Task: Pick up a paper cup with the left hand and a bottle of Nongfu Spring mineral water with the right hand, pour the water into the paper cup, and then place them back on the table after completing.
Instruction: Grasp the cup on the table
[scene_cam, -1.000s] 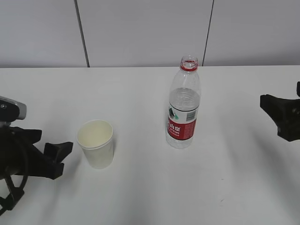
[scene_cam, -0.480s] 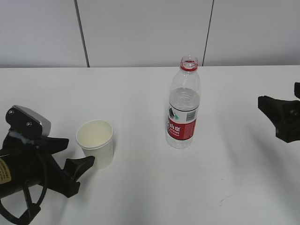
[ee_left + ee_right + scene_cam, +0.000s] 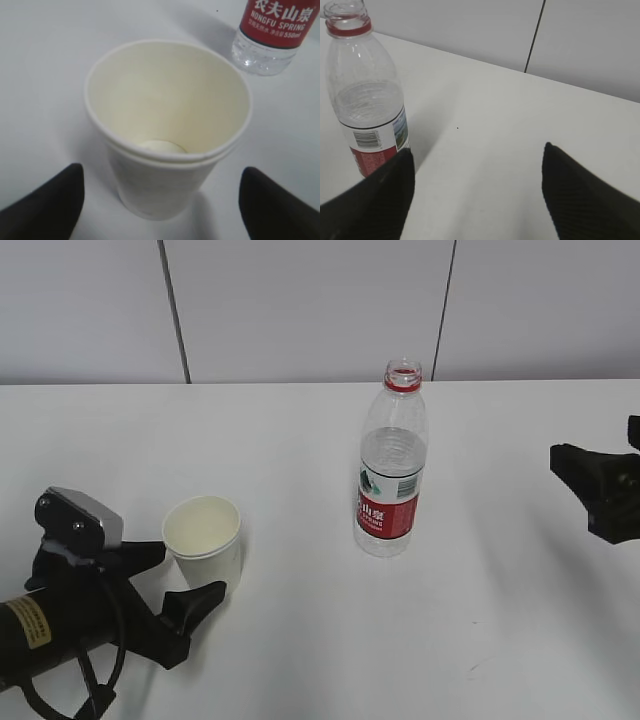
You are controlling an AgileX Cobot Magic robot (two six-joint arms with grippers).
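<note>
Change since the earlier frames: the left hand (image 3: pixel 180 575) has advanced from the left edge of the table (image 3: pixel 300 640) toward the paper cup (image 3: pixel 204 540), and its fingers now flank the cup's lower wall; the cup itself has shifted little if at all. The right hand (image 3: pixel 600 490) has barely moved at the right edge. The bottle (image 3: pixel 392 465) stands where it stood.

Count: one paper cup, one bottle, two arms.

Paper cup: white, upright, empty, on the table left of centre. In the left wrist view the cup (image 3: pixel 167 125) shows a doubled rim (whether it is two nested cups cannot be told).

Bottle: clear plastic, red neck ring, no cap, red label, upright on the table right of centre, well apart from the cup. The water (image 3: pixel 392 455) fills it to about the shoulder. The left wrist view shows its base (image 3: pixel 272 30) beyond the cup; the right wrist view shows the bottle (image 3: pixel 367 95) at the left of the frame.

Left hand: jaws spread wide, one finger either side of the cup, a gap visible on both sides, nothing gripped.

Right hand (image 3: pixel 477 190): jaws wide apart, empty, well away from the bottle.
</note>
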